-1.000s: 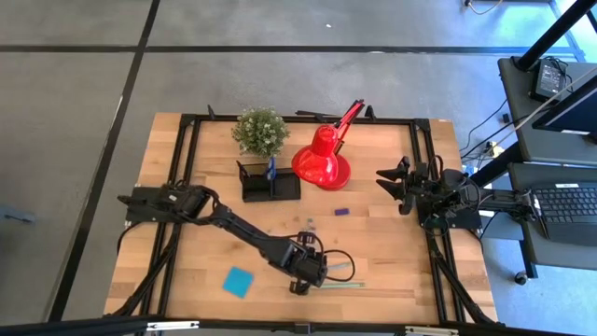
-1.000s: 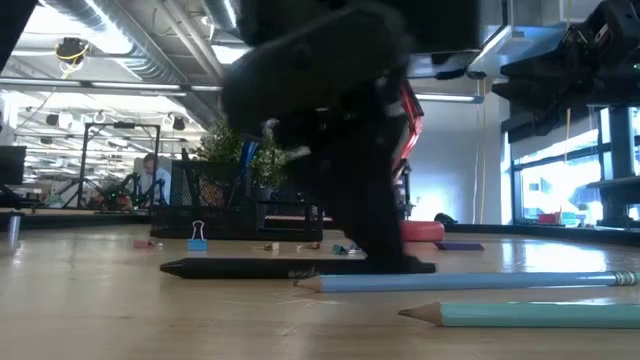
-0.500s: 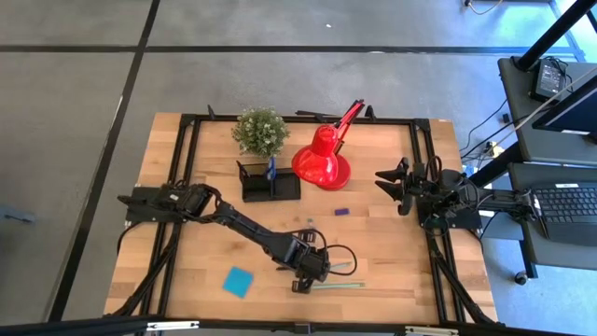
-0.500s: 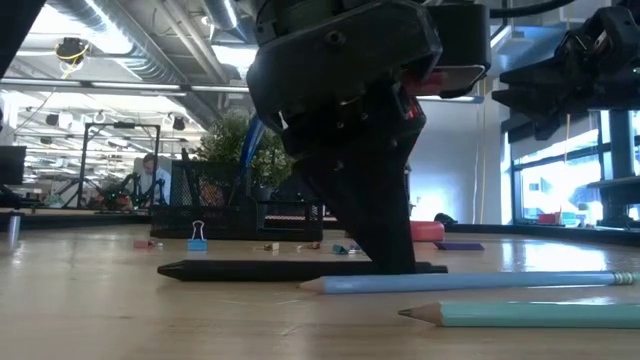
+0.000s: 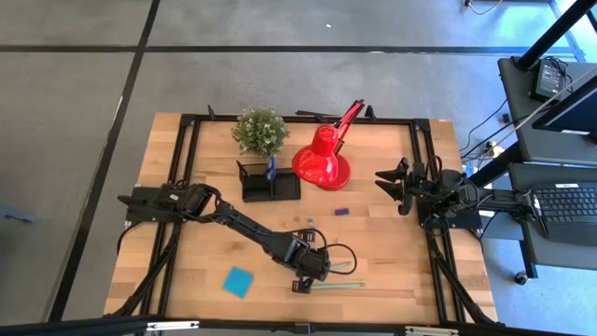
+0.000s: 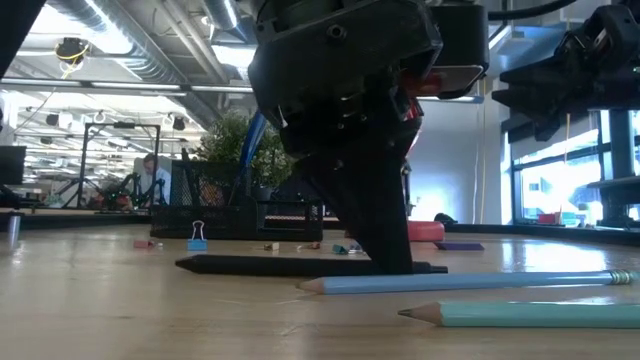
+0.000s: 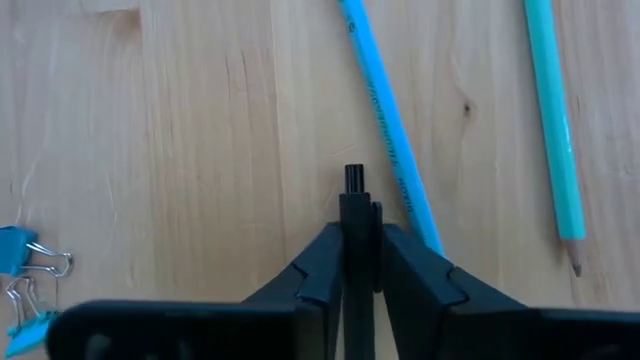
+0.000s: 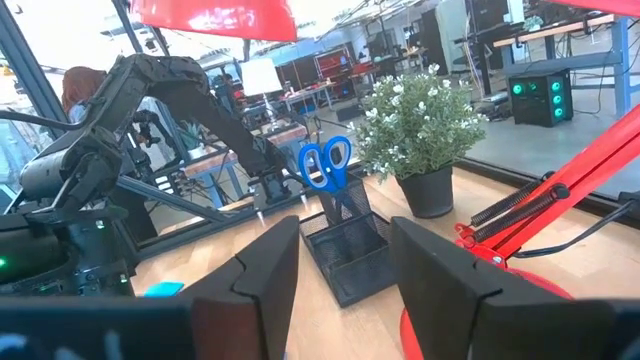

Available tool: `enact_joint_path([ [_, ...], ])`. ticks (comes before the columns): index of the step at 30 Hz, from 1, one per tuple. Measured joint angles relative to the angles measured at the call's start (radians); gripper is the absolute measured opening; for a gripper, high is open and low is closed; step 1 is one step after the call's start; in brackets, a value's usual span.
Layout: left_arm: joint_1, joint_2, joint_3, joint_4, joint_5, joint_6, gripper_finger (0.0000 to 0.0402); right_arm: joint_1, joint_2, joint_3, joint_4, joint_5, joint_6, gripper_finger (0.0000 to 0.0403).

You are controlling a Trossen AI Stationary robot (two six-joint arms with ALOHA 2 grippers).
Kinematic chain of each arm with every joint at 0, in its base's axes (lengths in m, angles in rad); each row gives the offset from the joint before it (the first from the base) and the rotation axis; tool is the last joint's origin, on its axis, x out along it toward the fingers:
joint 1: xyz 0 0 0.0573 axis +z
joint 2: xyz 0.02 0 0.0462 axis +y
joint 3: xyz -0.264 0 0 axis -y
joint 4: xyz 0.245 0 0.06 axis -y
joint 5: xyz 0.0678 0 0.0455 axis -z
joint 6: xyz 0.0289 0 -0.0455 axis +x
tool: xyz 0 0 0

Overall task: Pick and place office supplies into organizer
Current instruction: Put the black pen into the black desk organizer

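My left gripper (image 5: 312,271) stands near the table's near edge and is shut on a thin black pen (image 6: 270,265). A blue pencil (image 7: 390,130) and a teal pencil (image 7: 555,130) lie on the wood just beside it. The black organizer (image 5: 270,184) sits at the far side with blue-handled scissors (image 8: 325,162) standing upright in it. A blue sticky-note pad (image 5: 239,281), a purple piece (image 5: 341,211) and small clips (image 7: 25,285) lie loose on the table. My right gripper (image 5: 390,185) waits open at the right edge. My left gripper pinches the black pen between its two fingers (image 7: 325,265), close to one end; a short stub (image 7: 353,182) sticks out past them. The fingers come from above, pointing down, and lie across the pen. The pen lies level at table height, its long part (image 6: 230,265) reaching toward the table's left.
The red lamp (image 5: 322,159) and the potted plant (image 5: 260,131) stand at the far side, next to the organizer. Black frame rails (image 5: 187,140) run around the table. Bare wood lies between the left gripper and the organizer.
My left gripper has settled over the black pen after moving slightly. In the low view the pen's free end has shifted a little toward the gripper.
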Motion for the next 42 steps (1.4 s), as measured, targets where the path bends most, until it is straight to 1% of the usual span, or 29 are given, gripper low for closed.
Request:
enact_joint_path([
  [4,0.000,0.000,-0.001,0.001,0.008,0.021,0.0038,0.000,0.000,0.000,0.013,0.000,0.001,0.0162],
  [10,-0.009,-0.009,0.007,0.003,-0.008,0.140,0.0037,0.000,-0.001,0.000,0.039,0.002,-0.034,0.0162],
  [14,-0.010,-0.025,0.017,-0.010,-0.019,0.174,0.0036,0.000,-0.001,0.000,0.040,0.002,0.003,0.0162],
  [19,-0.006,-0.105,0.017,0.003,-0.038,0.174,0.0031,0.000,0.000,0.000,0.036,-0.001,0.051,0.0162],
  [24,-0.006,-0.201,0.020,0.000,-0.117,0.192,0.0028,0.000,0.000,0.000,0.035,-0.009,0.051,0.0162],
  [29,-0.012,-0.340,0.015,-0.063,-0.247,0.210,0.0028,0.000,0.000,0.000,0.032,-0.010,0.050,0.0162],
  [34,-0.022,-0.532,-0.065,-0.071,-0.422,0.208,0.0028,0.000,0.000,0.000,0.023,-0.010,0.044,0.0162],
  [38,-0.023,-0.691,-0.184,-0.032,-0.524,0.203,0.0028,0.000,0.000,0.000,0.018,-0.010,0.024,0.0162],
  [40,-0.015,-0.773,-0.268,0.021,-0.571,0.210,0.0028,0.000,0.000,0.000,0.018,-0.010,-0.003,0.0162],
  [42,0.002,-0.860,-0.371,0.099,-0.597,0.214,0.0028,0.000,0.000,0.000,0.018,-0.010,-0.026,0.0162],
])
